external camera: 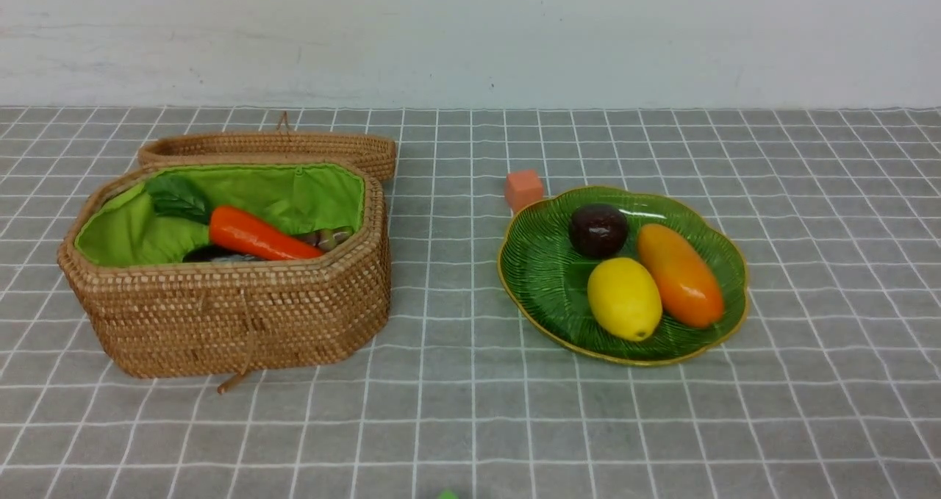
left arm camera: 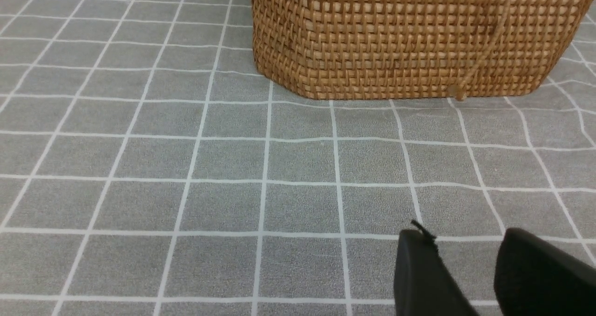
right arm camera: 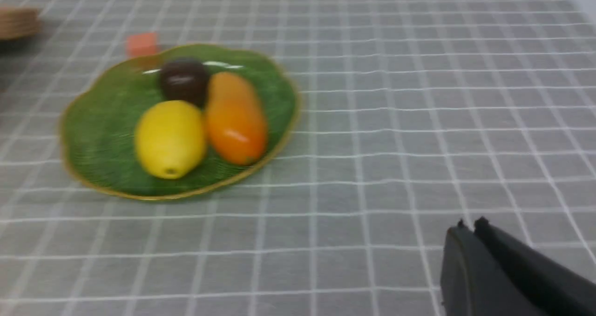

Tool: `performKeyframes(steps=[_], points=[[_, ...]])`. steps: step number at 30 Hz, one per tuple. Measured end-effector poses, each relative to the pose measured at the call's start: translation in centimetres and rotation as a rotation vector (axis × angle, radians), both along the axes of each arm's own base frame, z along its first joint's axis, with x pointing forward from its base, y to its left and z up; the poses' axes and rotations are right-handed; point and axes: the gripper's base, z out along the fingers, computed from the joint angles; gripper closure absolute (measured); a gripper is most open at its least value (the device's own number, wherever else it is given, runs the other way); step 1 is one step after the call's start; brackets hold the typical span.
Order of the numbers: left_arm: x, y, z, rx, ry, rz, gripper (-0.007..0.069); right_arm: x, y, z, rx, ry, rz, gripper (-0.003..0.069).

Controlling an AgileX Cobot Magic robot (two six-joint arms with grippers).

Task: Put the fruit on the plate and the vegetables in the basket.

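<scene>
Front view is showing the basket sitting open on the left of the worktop, holding the carrot over a dark piece, while the plate on the right is carrying the maroon fruit, lemon and mango. Left end effector is hovering released and empty near the basket's wall, and right end effector is hanging clenched, empty, apart from the plate.
</scene>
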Motion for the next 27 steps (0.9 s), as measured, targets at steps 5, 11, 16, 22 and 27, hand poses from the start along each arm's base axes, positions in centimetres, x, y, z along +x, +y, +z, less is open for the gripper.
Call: performKeyframes(steps=[5,11,16,22,27], points=[[0.0,0.0,0.0,0.0,0.0,0.0,0.0387,-1.1,-0.3,-6.3,-0.001,-0.007,-0.061,0.0644],[0.0,0.0,0.0,0.0,0.0,0.0,0.0386,-0.7,-0.4,-9.2,-0.009,-0.003,-0.07,0.0638],[0.0,0.0,0.0,0.0,0.001,0.0,0.0386,-0.7,-0.4,-9.1,-0.012,-0.009,-0.07,0.0634],[0.0,0.0,0.0,0.0,0.001,0.0,0.0386,-0.7,-0.4,-9.1,-0.013,-0.009,-0.07,0.0628],[0.0,0.0,0.0,0.0,0.001,0.0,0.0386,-0.7,-0.4,-9.1,-0.013,-0.009,-0.07,0.0621]])
